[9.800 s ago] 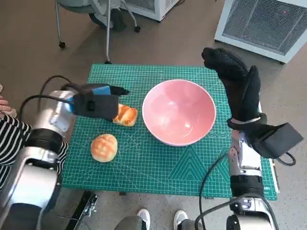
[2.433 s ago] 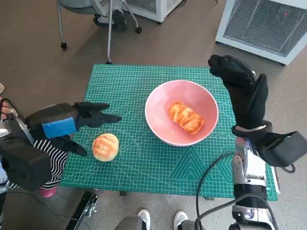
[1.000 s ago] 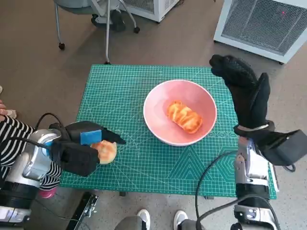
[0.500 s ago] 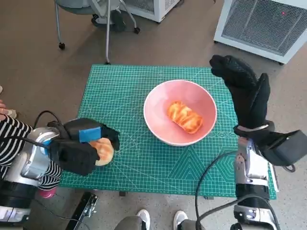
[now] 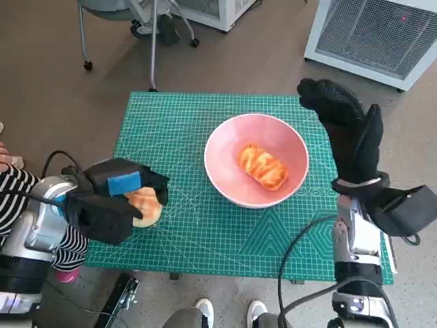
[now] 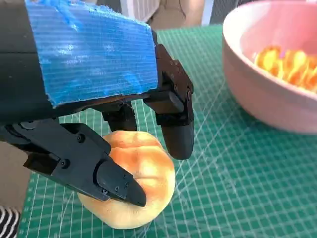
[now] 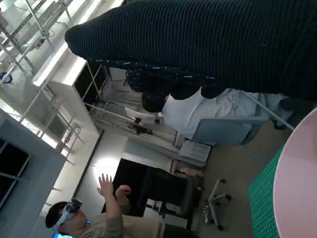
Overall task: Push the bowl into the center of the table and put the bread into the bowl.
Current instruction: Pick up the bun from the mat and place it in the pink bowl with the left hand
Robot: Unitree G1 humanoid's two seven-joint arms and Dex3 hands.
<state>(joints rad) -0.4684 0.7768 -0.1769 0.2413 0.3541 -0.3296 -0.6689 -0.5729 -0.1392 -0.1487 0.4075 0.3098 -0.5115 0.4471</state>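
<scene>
The pink bowl point(image 5: 225, 133) stands mid-table, slightly right, with a long golden bread point(image 5: 263, 166) lying inside. A round bread roll point(image 5: 145, 206) lies on the green mat point(image 5: 225, 232) near its front left corner. My left hand point(image 5: 113, 201) covers the roll. In the left wrist view its fingers point(image 6: 176, 134) curl over the roll point(image 6: 141, 183) and the thumb presses its near side; the bowl point(image 6: 262, 99) and the long bread point(image 6: 287, 64) show beyond. My right hand point(image 5: 348, 133) stands upright beside the bowl's right rim, holding nothing; the glove point(image 7: 208, 44) spans the right wrist view.
A chair's legs point(image 5: 153, 41) and a white grilled unit point(image 5: 375, 34) stand on the floor behind the table. A person's striped sleeve point(image 5: 13, 188) is at the left edge, feet point(image 5: 205, 311) at the front. Another person point(image 7: 79, 218) shows in the right wrist view.
Since the earliest frame the long bread went from the mat into the bowl. Over the last second my left hand has settled on the round roll and closed its fingers. The right hand stayed put.
</scene>
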